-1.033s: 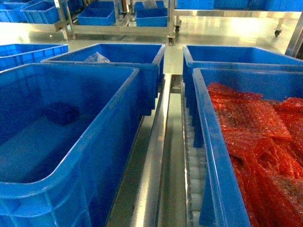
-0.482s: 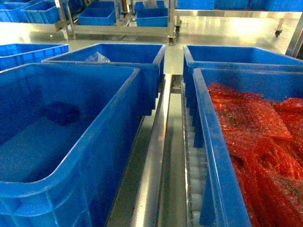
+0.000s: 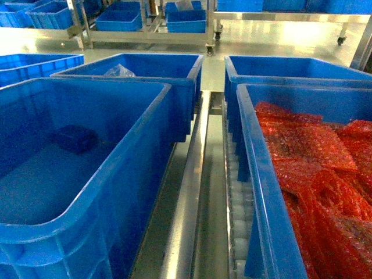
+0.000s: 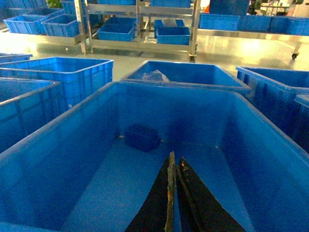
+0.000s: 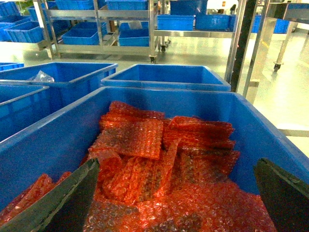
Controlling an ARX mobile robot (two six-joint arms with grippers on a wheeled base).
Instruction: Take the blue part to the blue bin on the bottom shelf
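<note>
The blue part is a small dark blue block lying on the floor of the blue bin, toward its far left. This bin sits on the bottom shelf, whose steel rail and white rollers run beside it. In the left wrist view my left gripper is shut with nothing in it. It is held in front of the bin, well short of the part and not touching it. My right gripper stands wide open over red packets. Neither gripper shows in the head view.
A like crate full of red crinkly packets stands to the right across the rail. Behind are two more blue crates, one holding a clear plastic bag. Steel racks with blue bins stand across the shiny floor.
</note>
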